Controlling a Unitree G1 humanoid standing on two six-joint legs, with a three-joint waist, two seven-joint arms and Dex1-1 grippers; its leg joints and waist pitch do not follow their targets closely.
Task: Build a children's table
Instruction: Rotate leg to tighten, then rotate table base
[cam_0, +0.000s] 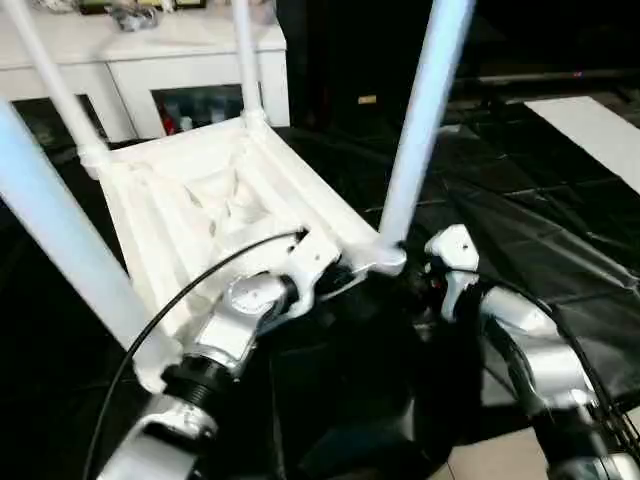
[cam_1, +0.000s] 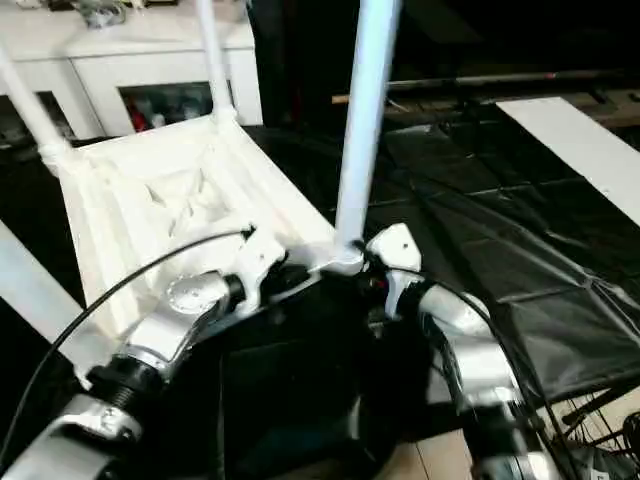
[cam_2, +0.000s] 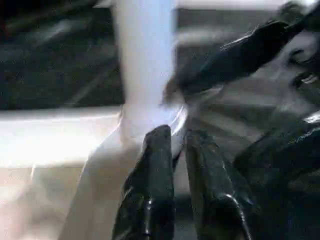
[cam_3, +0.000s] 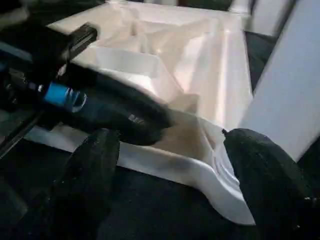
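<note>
Tabletop (cam_0: 200, 215) lies upside down on black sheeting (cam_0: 540, 230), ribbed underside up, with four white legs (cam_0: 420, 120) standing in its corner sockets and open black floor to its right. Left gripper (cam_2: 175, 137) sits at the near right corner socket (cam_0: 385, 258), its fingers pressed nearly together, seemingly touching the socket's rim. Right gripper (cam_3: 175, 145) is spread wide around that same corner, just beside the leg's base.

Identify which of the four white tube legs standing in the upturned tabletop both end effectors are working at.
The long white tapered tube leg in the near-right corner socket of the white plastic ribbed tabletop. The left end effector and right end effector meet at its base; the other three stand unattended.
</note>
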